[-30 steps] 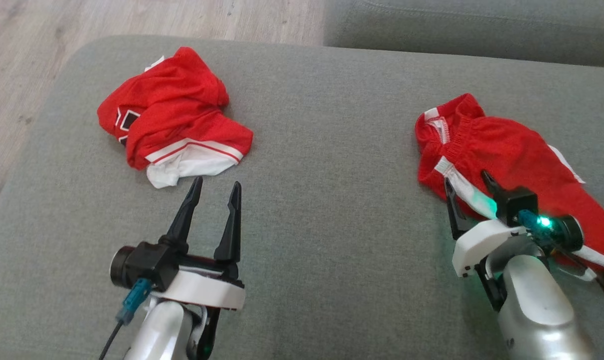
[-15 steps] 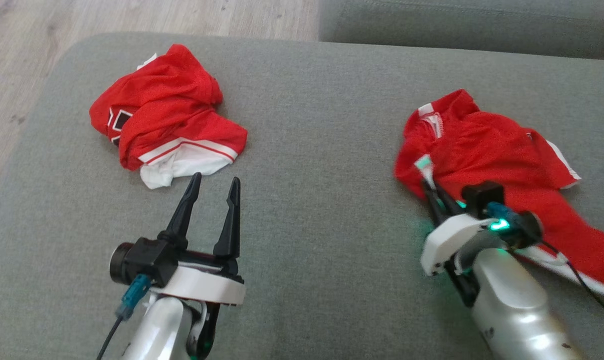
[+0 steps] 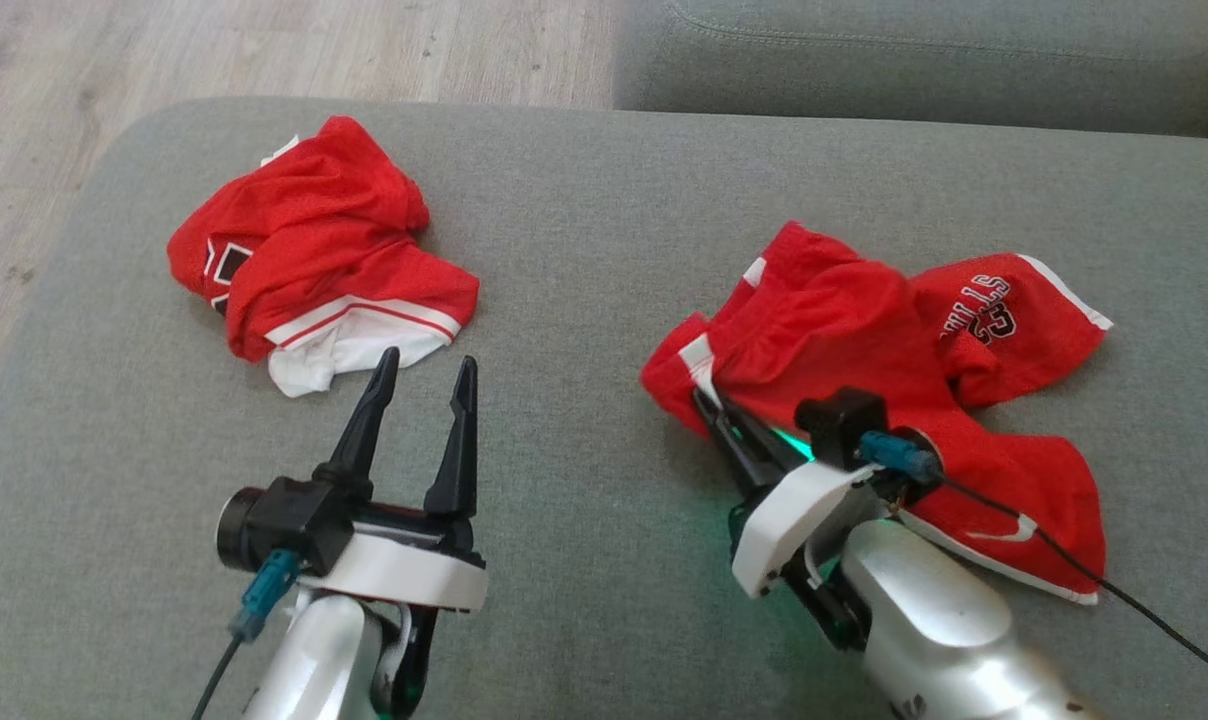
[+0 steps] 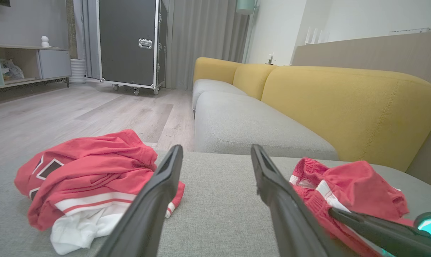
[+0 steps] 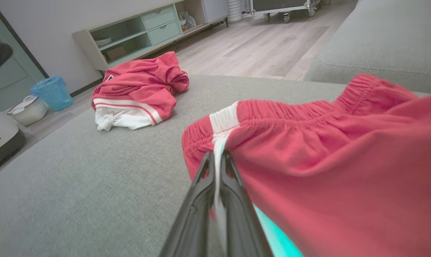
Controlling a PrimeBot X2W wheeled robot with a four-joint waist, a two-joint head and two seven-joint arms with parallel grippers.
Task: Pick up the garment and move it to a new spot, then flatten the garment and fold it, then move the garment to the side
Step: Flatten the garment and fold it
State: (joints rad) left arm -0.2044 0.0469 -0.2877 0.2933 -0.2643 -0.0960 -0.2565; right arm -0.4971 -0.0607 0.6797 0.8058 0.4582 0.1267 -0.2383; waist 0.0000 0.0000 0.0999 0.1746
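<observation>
**Operator:** Report the state of the right gripper (image 5: 217, 157).

**Technician:** Fully closed. Its two dark fingers press together on the white side stripe (image 5: 224, 123) at the elastic waistband of the red shorts (image 3: 864, 330), with a thin fold of cloth clamped between them.

**Operator:** Where are the red shorts?

**Technician:** On the right half of the grey cushion (image 3: 584, 250), about midway between its near and far edges. The garment is crumpled. The clamped waistband end points toward the cushion's centre and appears raised a little off the cushion surface. The rest lies bunched on the cushion. One leg, printed with black-and-white lettering (image 3: 979, 305), lies toward the cushion's right side, and the other trails toward its near right edge.

**Operator:** Report the left gripper (image 3: 428, 357).

**Technician:** Open, with the fingers spread apart and nothing between them. It stands over the near left part of the grey cushion, fingertips pointing toward the cushion's far edge.

**Operator:** Is anything else on the cushion?

**Technician:** A second red garment (image 3: 314, 250) with white trim lies in a heap on the far left part of the grey cushion. It is just beyond the left gripper's fingertips without touching them, and well apart from the red shorts
</observation>
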